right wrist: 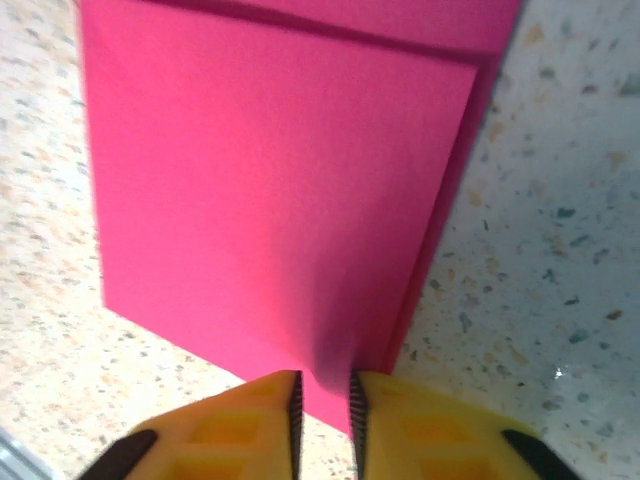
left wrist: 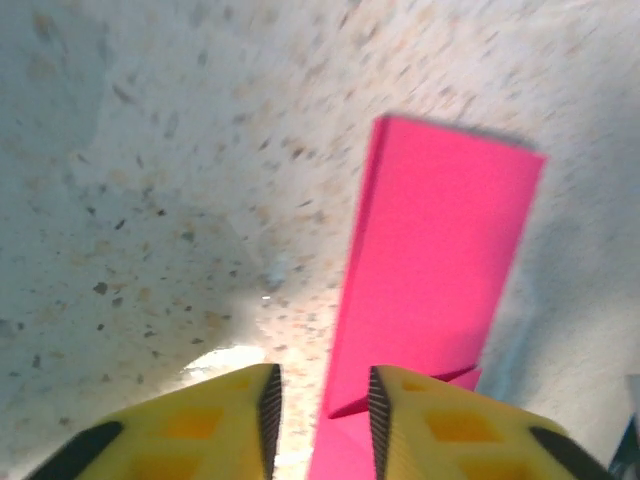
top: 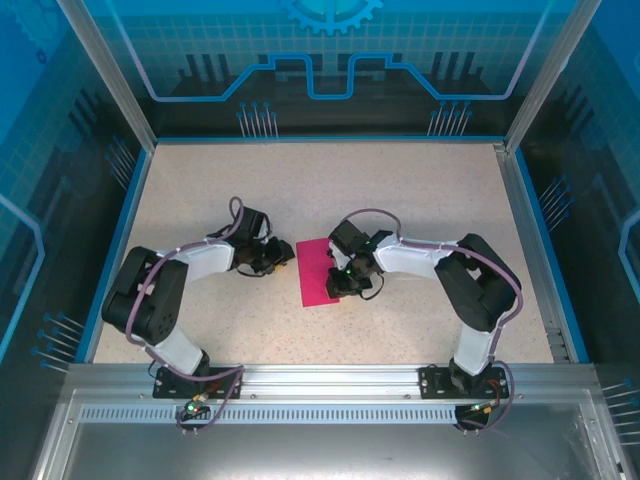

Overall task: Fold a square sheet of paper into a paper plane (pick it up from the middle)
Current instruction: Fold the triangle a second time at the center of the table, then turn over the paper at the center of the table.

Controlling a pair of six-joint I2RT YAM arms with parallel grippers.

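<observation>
The folded pink paper [top: 320, 272] lies on the desk [top: 400, 190]. Left gripper [left wrist: 322, 390] is released at its edge. Right gripper [right wrist: 323, 388] maybe pinches it, I cannot tell.

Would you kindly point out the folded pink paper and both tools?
Folded pink paper [top: 318, 272], top external view, centre of its surface.
Left tool [left wrist: 320, 395], left wrist view, midway between its fingertips.
Right tool [right wrist: 323, 392], right wrist view, midway between its fingertips.
</observation>
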